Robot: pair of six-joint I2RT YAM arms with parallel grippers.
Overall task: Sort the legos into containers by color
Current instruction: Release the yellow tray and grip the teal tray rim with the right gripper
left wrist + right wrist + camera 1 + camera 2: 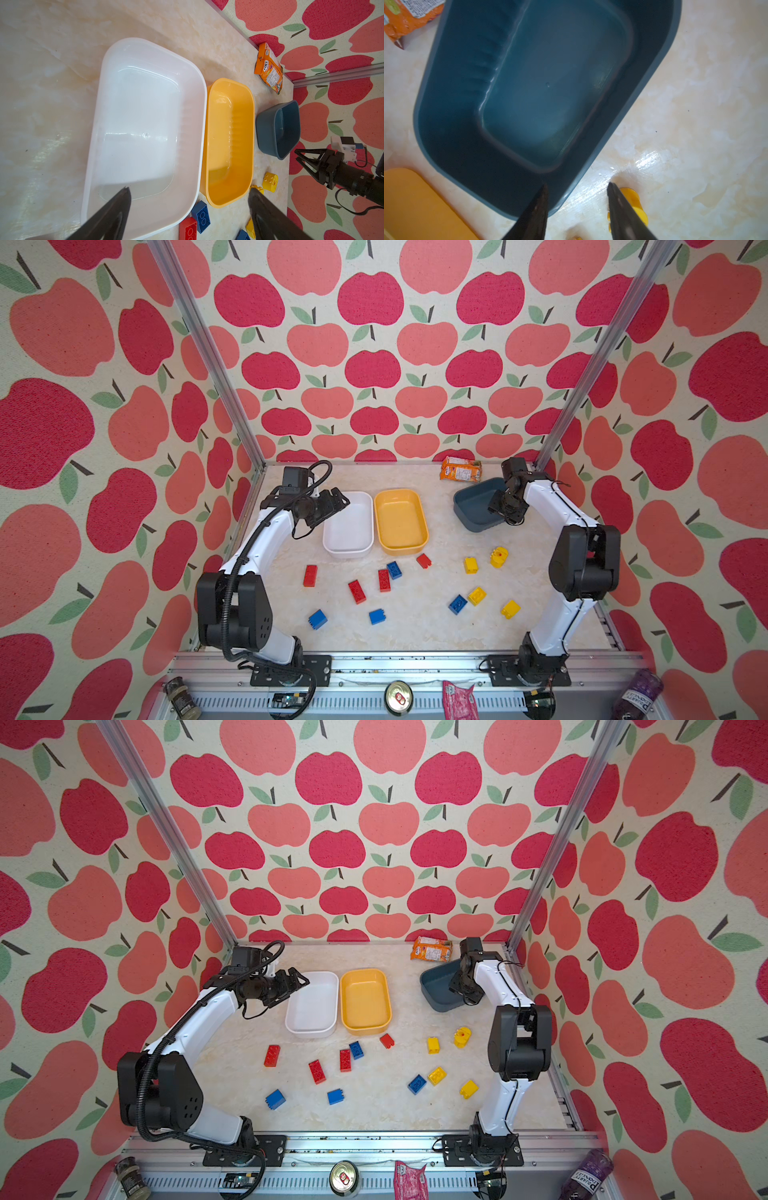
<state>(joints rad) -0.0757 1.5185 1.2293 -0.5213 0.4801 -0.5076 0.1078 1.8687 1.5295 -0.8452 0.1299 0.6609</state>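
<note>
Left arm: the left gripper (189,189) stands spread wide, with nothing between its jaws and touching nothing. In both top views it hangs over the far left corner of the white tub (347,552).
Right arm: the right gripper (577,183) is parted less widely and grips nothing. One finger (536,212) is over the inside of the blue-grey tub (452,133) and its partner is outside the rim over the table (695,104). The tub's near corner runs between them with a gap on each side.
Brick count: twelve, all loose on the table, none in a tub.
Blue bricks (318,619): four. Two lie nearest the front, one front right, one mid-table just beside a red one.
Yellow bricks (510,609): four, all right of centre. The farthest is the rounded yellow brick (498,557) with a red dot.
Red bricks (357,591): four, mid-table, mostly left of centre.
Tub count: three. The white tub and the yellow tub (401,549) sit close side by side; the blue-grey tub is apart to the right.
Bricks to grippers: every brick lies nearer the front than both grippers. The rounded yellow brick is closest to the right gripper; the red bricks are well apart from the left gripper.
Far edge: one orange snack packet (460,468) lies by the back wall, just behind the blue-grey tub.
</note>
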